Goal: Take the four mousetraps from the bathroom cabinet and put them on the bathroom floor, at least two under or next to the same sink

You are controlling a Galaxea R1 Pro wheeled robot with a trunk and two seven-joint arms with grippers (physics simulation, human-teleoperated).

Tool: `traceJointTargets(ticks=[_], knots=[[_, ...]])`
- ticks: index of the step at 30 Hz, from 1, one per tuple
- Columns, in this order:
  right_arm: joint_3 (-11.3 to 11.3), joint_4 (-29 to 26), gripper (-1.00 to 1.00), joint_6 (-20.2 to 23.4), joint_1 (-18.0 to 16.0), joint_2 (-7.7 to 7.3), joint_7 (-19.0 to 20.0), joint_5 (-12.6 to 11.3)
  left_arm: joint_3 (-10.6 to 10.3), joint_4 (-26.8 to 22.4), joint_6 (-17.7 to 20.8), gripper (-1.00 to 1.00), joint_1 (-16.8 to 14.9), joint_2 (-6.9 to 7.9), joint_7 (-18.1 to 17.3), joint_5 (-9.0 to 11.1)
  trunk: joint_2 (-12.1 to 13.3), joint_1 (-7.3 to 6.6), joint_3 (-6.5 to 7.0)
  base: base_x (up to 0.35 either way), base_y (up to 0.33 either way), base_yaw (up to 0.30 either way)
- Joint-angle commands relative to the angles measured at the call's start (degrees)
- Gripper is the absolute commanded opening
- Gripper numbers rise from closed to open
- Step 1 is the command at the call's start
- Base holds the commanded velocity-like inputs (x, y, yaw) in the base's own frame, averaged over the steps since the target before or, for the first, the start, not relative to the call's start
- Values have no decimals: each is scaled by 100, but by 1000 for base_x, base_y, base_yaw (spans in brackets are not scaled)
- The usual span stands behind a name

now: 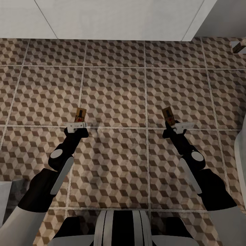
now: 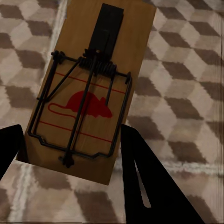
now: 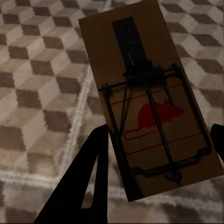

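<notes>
Above the bathroom floor, left gripper and right gripper each clamp a mousetrap; dropped, either could flip or land far from the sink.

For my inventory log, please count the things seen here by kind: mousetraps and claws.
Mousetraps: 2, one in the left claw at, one in the right claw at.
Claws: 2.
Total: 4.

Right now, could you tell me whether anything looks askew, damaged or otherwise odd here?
Nothing stands out. Each gripper holds one intact mousetrap above the tiled floor: the left gripper has the left mousetrap, the right gripper the right mousetrap. The right one is slightly angled, but its wire parts look undamaged.
</notes>
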Motion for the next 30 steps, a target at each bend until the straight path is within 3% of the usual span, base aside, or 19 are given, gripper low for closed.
traceJointTargets(ticks=[1, 2, 6, 7, 10, 13, 17, 20, 25, 28, 30], knots=[[5, -9, -100, 75, -10, 1, -29, -54, -13, -4, 93, -100, -4, -35, 62, 43, -1, -1, -3, 0, 0, 0], [2, -9, -100, 94, -15, 5, -30, -53, -9, 1, 153, -100, -6, -58, 63, 43, -1, -1, -3, 0, 0, 0], [-8, -9, -100, 172, -190, 48, -48, -47, 14, 79, 1088, -100, -199, -303, 75, 36, -1, -1, -3, 0, 0, 0], [-9, -9, -100, 177, -229, 54, -50, -47, 17, 111, 1175, -100, -268, -339, 75, 35, -1, -1, -3, 0, 0, 0], [-10, -9, -100, 202, -452, 105, -59, -42, 73, 501, 1429, -100, -841, -527, 77, 24, -1, -1, -3, 0, 0, 0], [-10, 6, -100, 452, -709, 278, -62, -25, 147, 1130, 1502, -100, -1554, -597, 84, 18, -1, -1, -3, 0, 0, 0], [-10, 95, -100, 826, -1099, 421, -60, -16, 173, 1958, 1519, -100, -2251, -678, 86, 16, -1, -1, -3, 0, 0, 0], [-10, 512, -100, 905, -1470, 510, -60, -14, 178, 2647, 1514, -100, -2684, -771, 86, 12, -1, -1, -3, 0, 0, 0], [-3, 1547, -100, 905, -2124, 825, -52, -3, 180, 3207, 1511, -100, -3109, -808, 86, 11, -1, -1, -3, 0, 0, 0], [0, 2132, -100, 868, -2553, 928, -52, 2, 180, 3450, 1506, -100, -3204, -840, 86, 8, -1, -1, -3, 0, 0, 0], [4, 2570, -100, 744, -2845, 1102, -50, 52, 180, 3563, 1415, -100, -3256, -851, 86, 7, -1, -1, -3, 0, 0, 0]])
